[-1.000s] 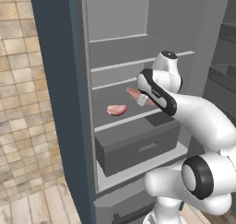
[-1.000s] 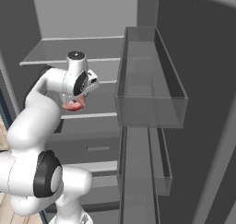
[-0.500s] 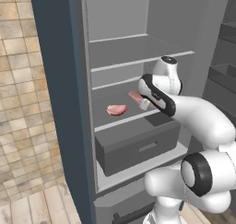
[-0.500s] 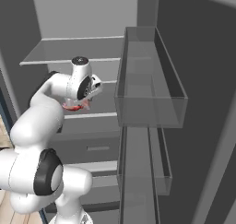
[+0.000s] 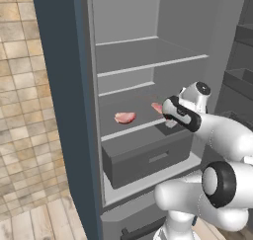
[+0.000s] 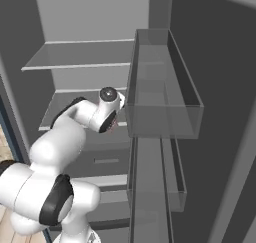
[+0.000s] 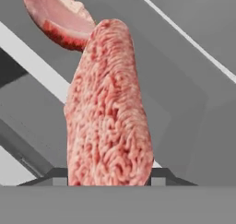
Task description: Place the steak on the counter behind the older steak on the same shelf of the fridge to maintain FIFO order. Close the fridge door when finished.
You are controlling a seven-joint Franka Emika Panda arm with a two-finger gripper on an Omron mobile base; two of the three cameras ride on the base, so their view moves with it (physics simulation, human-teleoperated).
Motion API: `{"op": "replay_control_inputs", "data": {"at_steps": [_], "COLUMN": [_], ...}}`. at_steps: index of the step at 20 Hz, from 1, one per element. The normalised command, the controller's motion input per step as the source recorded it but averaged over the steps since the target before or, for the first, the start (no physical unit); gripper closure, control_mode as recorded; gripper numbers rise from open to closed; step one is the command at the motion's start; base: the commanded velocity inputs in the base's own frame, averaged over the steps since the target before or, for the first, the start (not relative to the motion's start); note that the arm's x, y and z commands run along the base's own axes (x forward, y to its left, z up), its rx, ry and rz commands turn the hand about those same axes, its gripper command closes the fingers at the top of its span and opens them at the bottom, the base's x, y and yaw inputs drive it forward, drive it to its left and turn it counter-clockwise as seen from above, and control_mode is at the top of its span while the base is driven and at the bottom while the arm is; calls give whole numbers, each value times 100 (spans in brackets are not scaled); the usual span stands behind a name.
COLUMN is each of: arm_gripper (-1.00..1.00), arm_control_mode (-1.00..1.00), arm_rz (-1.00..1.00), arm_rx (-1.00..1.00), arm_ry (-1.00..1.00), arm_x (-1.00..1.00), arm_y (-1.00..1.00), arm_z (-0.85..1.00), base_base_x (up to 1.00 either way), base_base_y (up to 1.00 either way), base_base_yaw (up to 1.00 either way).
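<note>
My gripper point(image 5: 167, 116) is inside the open fridge point(image 5: 64, 110), shut on the steak point(image 5: 157, 107), a pale salmon-pink slab held just above the lowest shelf point(image 5: 143, 127). The older steak point(image 5: 124, 117) lies flat on that shelf, to the left of my hand. In the hand view the held steak point(image 7: 110, 112) rises between the fingertips point(image 7: 57, 178), and the older steak point(image 7: 55, 18), pink with a redder rim, shows at the top left beyond it. From the right base view the gripper point(image 6: 111, 123) sits low over the shelf, close to the door bins. The counter is out of view.
A grey drawer point(image 5: 148, 157) sits right under the shelf. Bare grey shelves point(image 5: 148, 66) run above my hand. The open fridge door point(image 6: 220, 87) stands at the right, its clear bins point(image 6: 160, 102) jutting toward my arm. Tiled wall point(image 5: 20, 110) lies left of the fridge.
My hand has carried the steak to the right and a little lower, out toward the front edge of the lowest shelf. The older steak has stayed where it was.
</note>
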Motion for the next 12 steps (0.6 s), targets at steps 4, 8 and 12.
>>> {"op": "replay_control_inputs", "data": {"at_steps": [4,8,12], "arm_gripper": [100,100,100], "arm_control_mode": [-100,-100,-100], "arm_rz": [0,0,0], "arm_rx": [0,0,-1], "arm_ry": [-5,0,3], "arm_x": [91,80,43], "arm_y": [6,6,0], "arm_z": [-1,5,3], "base_base_x": [0,0,0], "base_base_y": [0,0,0], "base_base_yaw": [0,0,0]}}
